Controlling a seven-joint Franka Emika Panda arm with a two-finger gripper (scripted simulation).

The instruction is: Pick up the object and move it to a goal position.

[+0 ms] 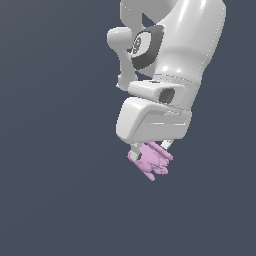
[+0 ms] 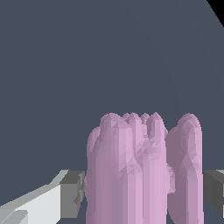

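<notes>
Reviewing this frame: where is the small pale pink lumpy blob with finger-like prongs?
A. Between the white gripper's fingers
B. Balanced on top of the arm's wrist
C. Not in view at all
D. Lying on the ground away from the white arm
A. In the exterior view the small pale pink lumpy blob sits directly under the white gripper, and the wrist view shows it filling the gap between the grey finger pads.

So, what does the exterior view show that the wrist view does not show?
Only the exterior view shows the white arm and the gripper body above the pink object, whose prongs point down and away. Only the wrist view shows the prongs close up, with grey finger pads on both sides of the object. Both show the object between the fingers against a plain dark background.
</notes>
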